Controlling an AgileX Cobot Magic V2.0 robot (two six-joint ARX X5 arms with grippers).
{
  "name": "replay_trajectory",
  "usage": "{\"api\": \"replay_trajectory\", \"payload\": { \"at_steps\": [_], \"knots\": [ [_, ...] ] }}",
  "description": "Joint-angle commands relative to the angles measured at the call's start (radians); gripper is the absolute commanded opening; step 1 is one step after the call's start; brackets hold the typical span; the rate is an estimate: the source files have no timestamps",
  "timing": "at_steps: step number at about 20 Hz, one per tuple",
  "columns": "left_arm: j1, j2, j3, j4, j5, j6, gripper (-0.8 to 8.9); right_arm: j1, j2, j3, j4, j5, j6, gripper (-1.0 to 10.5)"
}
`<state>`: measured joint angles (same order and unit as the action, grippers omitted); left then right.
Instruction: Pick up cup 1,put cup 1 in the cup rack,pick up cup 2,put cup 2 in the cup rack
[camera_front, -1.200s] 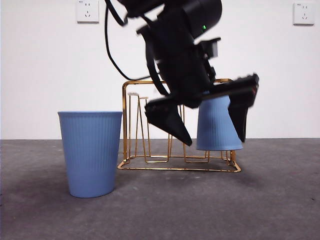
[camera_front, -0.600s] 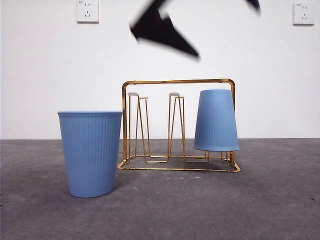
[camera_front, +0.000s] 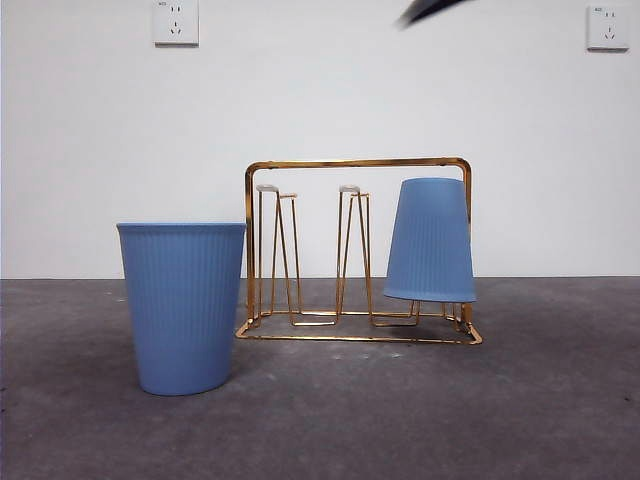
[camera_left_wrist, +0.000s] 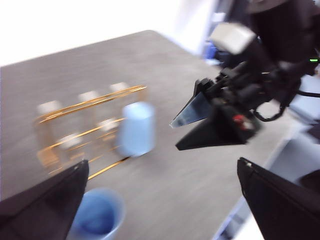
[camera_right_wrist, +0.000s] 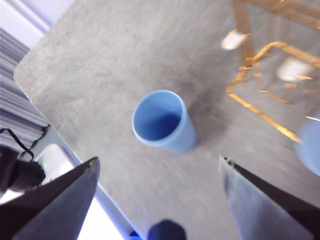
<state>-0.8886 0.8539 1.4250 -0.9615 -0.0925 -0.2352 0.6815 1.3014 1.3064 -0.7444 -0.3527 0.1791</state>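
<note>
Cup 1 (camera_front: 431, 240) is blue and sits upside down on a peg at one end of the cup rack (camera_front: 357, 163). The gold wire rack stands on the grey table (camera_front: 400, 420). Cup 2 (camera_front: 182, 305), also blue, stands the right way up on the table just beside the other end of the rack. The left gripper (camera_left_wrist: 160, 200) is up high above the table, with its jaws wide apart and nothing in them. The right gripper (camera_right_wrist: 157, 200) hangs up high, off to the side of cup 2, also spread wide and holding nothing.
</note>
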Motion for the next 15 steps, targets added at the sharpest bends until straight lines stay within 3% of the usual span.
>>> {"api": "replay_trajectory", "payload": {
  "at_steps": [1, 6, 13, 15],
  "knots": [
    [0.000, -0.045, -0.008, -0.070, -0.060, 0.027, 4.99, 0.040, 0.119, -0.006, 0.086, -0.006, 0.062, 4.1],
    [0.000, -0.100, -0.008, -0.191, -0.069, 0.027, 4.99, 0.112, 0.340, -0.005, 0.218, 0.072, 0.114, 4.1],
    [-0.001, -0.101, -0.008, -0.203, -0.063, 0.037, 4.99, 0.137, 0.504, -0.002, 0.284, 0.152, 0.163, 4.0],
    [-0.001, -0.101, -0.008, -0.204, -0.063, 0.037, 4.99, 0.137, 0.532, -0.002, 0.308, 0.160, 0.163, 3.3]
  ]
}}
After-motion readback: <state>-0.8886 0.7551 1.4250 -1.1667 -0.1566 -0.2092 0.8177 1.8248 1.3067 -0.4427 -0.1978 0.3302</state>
